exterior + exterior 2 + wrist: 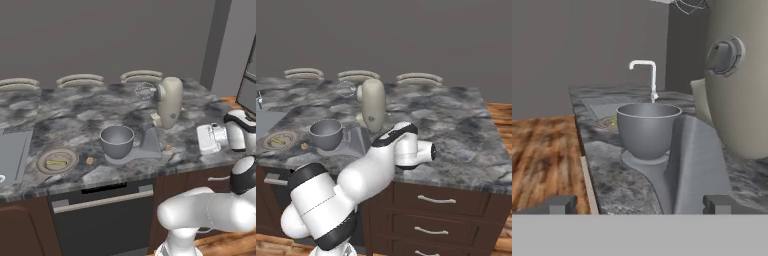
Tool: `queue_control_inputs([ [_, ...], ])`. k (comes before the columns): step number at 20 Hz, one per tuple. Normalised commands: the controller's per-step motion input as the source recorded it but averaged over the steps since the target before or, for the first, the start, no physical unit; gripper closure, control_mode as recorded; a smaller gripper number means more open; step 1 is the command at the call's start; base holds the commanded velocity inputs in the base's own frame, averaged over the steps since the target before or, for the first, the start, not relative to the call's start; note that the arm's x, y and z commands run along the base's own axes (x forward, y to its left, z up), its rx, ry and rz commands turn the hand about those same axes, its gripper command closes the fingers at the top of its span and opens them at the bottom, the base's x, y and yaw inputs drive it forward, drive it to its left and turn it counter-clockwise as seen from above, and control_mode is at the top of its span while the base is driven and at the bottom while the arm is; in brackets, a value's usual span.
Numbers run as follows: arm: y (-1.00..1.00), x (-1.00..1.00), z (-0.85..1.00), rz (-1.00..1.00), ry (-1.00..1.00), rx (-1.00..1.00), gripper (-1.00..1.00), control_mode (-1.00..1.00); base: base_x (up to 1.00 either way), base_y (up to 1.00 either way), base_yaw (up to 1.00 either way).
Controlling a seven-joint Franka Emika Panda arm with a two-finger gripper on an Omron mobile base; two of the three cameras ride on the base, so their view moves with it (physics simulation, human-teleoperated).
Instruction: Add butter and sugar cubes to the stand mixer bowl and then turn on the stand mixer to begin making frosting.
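In the hand view, the two-finger gripper [640,204] sits at bottom centre, fingers spread, holding nothing. The deep round grey metal bowl [648,129] stands beyond, at frame centre. Farther, in the left base view, the flat yellow butter stick [56,162] lies on the shallow tan plate [44,155] at lower left, its long axis left-right.

The deep round grey metal bowl [117,140] looks smooth and dull-satin, seated on the flat matt grey base plate [146,147]. Behind the bowl, the rounded cream-beige mixer head [169,102] seems smooth plastic, faintly glossy. Under the bowl lies polished, mottled grey-black marble counter [75,120]; dark brown wood-grain cabinet fronts [441,207] stand below.
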Motion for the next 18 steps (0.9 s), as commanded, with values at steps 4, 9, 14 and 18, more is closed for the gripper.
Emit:
queue_control_inputs([
  [4,0.26,0.33,-0.28,0.04,0.00,-0.03,-1.00,-1.00,0.00,0.00,0.00],
  [9,0.14,0.29,-0.20,0.03,0.00,-0.02,-1.00,-1.00,0.00,0.00,0.00],
  [14,0.04,0.28,-0.14,0.04,0.00,0.00,-1.00,-1.00,0.00,0.00,0.00],
  [18,0.00,0.27,-0.19,0.06,0.00,0.00,-1.00,-1.00,0.00,0.00,0.00],
])
